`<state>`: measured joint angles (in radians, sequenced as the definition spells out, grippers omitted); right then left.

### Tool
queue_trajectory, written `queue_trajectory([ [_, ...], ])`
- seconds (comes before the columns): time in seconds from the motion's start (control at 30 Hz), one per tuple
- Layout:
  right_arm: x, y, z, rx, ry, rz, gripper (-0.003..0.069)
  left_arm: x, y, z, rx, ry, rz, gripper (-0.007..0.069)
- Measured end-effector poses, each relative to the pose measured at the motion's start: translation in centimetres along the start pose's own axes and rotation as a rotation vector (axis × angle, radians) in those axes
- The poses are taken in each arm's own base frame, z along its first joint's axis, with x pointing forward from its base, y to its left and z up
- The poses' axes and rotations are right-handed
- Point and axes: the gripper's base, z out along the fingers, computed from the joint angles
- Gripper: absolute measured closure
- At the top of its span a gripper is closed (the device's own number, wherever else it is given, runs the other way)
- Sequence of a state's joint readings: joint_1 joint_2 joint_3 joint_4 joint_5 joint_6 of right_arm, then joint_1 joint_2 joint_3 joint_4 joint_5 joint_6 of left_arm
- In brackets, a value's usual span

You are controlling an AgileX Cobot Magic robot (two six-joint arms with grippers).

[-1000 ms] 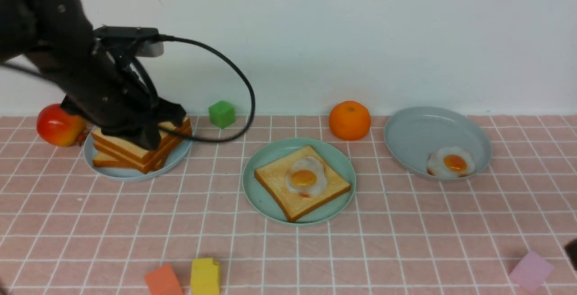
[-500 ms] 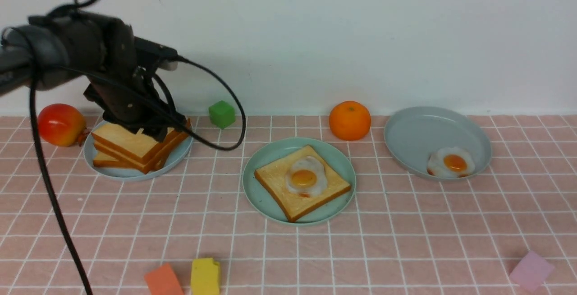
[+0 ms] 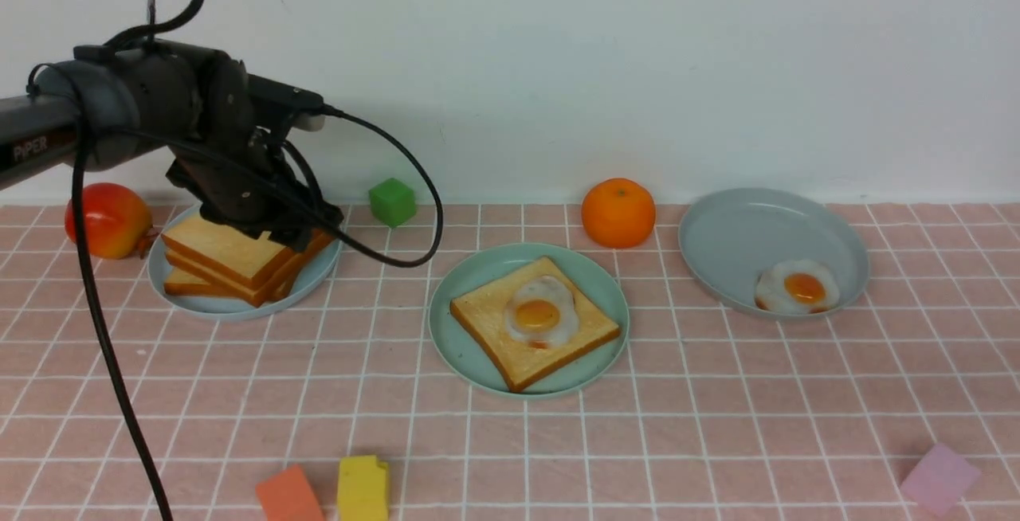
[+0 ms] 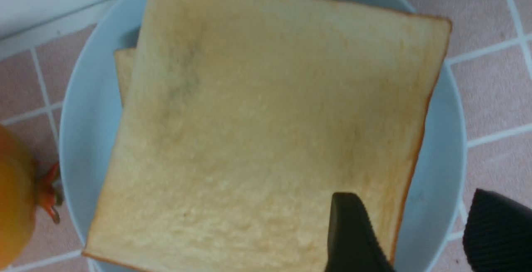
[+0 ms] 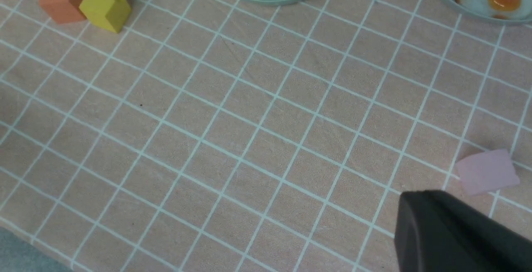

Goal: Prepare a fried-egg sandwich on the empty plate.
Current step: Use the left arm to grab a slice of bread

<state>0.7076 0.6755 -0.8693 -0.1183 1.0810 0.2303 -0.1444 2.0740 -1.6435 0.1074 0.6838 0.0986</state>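
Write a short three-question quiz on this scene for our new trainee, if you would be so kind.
1. True or false: the mint-green plate holds one toast slice topped with a fried egg.
2. Pick one: the left hand is (A) open above the toast stack, (B) shut on a toast slice, (C) out of view.
3. Which plate holds the spare egg?

Key: 1 true; 2 A; 3 the grey-blue plate.
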Motion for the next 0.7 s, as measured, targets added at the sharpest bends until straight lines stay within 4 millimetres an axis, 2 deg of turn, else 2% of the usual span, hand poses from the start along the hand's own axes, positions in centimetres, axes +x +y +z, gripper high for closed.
queue_trajectory([
  [0.27, -0.1, 0.0, 0.0, -0.003, -0.007, 0.020, 0.0643, 0.4, 0.1, 2.4, -0.035, 0.003, 0.058, 0.0249],
  [0.47, -0.1, 0.0, 0.0, -0.003, -0.007, 0.026, 0.0641, 0.3, 0.1, 2.5, -0.038, -0.004, 0.061, 0.0253],
  [0.57, -0.1, 0.0, 0.0, -0.004, -0.007, 0.027, 0.0638, 0.4, 0.1, 2.6, -0.040, -0.003, 0.066, 0.0288],
  [0.7, -0.1, 0.1, 0.0, -0.009, -0.006, 0.030, 0.0637, 0.3, 0.1, 2.5, -0.042, -0.006, 0.067, 0.0431],
])
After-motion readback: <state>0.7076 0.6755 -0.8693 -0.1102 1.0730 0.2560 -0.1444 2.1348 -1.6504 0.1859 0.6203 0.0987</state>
